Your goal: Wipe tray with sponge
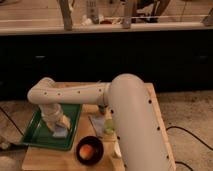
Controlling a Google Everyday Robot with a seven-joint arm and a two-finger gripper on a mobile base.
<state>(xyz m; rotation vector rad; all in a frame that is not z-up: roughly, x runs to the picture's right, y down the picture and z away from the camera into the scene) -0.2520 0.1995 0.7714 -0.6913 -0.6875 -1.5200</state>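
The dark green tray (36,134) lies on the left of the wooden table. My gripper (59,126) points down over the tray's right half, at the end of the white arm (75,95) that reaches in from the right. It is shut on the small pale blue-grey sponge (59,133), which hangs just above the tray floor near the right rim. The arm's wrist hides part of the tray's middle.
A dark round bowl (90,150) holding something orange stands at the front, just right of the tray. A flat greyish patch (97,121) and a small green object (108,126) lie beside the arm. The wooden table (47,161) ends close in front. A dark counter runs behind.
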